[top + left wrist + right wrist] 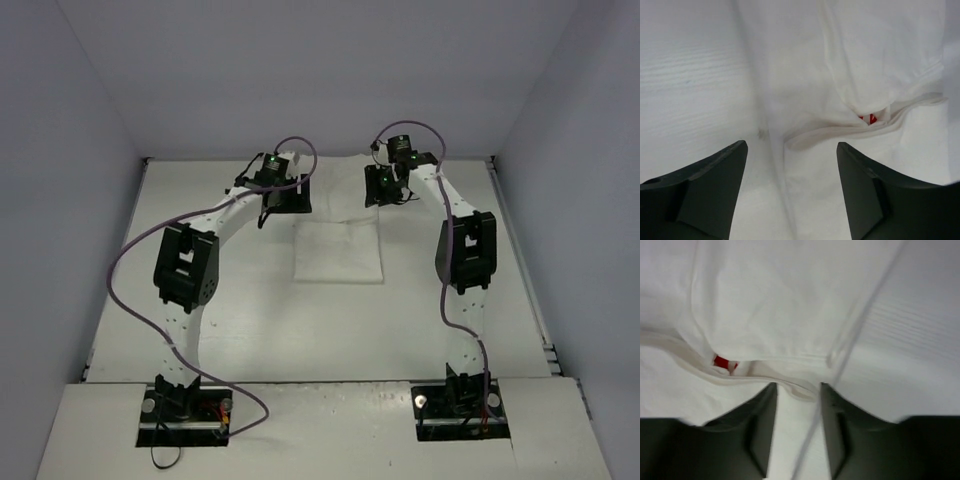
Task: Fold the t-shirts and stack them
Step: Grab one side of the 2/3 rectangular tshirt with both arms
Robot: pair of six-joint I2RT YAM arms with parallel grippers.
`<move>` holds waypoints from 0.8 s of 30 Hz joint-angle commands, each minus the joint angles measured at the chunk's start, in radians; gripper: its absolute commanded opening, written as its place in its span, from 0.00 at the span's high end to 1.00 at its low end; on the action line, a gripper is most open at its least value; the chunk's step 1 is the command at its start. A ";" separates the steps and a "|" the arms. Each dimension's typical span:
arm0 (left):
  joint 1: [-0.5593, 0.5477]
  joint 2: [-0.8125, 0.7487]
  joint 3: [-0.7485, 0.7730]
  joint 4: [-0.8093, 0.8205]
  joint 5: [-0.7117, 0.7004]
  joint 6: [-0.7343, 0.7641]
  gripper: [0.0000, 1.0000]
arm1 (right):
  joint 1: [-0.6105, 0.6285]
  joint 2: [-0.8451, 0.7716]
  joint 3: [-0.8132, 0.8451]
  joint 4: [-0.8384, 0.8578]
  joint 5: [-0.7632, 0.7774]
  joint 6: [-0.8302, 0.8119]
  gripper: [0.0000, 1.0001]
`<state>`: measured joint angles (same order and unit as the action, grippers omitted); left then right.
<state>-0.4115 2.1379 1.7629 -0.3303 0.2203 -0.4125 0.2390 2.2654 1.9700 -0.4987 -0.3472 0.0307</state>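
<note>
The white t-shirt lies partly folded at the table's middle, a neat rectangle in front and flatter cloth running toward the back edge. My left gripper is open over the shirt's left edge; in the left wrist view its jaws stand wide above the cloth. My right gripper is open over the shirt's right edge; in the right wrist view its jaws stand closer together, straddling a fold edge. A sliver of red print peeks from under a fold, and it also shows in the right wrist view.
The white table is boxed in by grey walls at the back and both sides. Purple cables loop off both arms. The arm bases sit at the near edge.
</note>
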 commanded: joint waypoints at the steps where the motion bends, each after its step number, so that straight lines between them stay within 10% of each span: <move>1: -0.027 -0.242 -0.140 0.038 -0.060 -0.042 0.27 | 0.010 -0.265 -0.137 0.048 0.251 0.145 0.50; 6: -0.073 -0.440 -0.412 0.041 -0.129 -0.204 0.23 | 0.046 -0.523 -0.524 0.178 0.421 0.291 0.29; 12: -0.144 -0.472 -0.551 0.053 -0.131 -0.257 0.26 | 0.100 -0.690 -0.826 0.292 0.464 0.441 0.49; 24: -0.148 -0.374 -0.601 0.105 -0.116 -0.328 0.32 | 0.169 -0.682 -1.063 0.403 0.431 0.605 0.49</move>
<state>-0.5625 1.7662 1.1366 -0.2875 0.1067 -0.7085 0.3985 1.5933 0.9158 -0.1876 0.0803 0.5724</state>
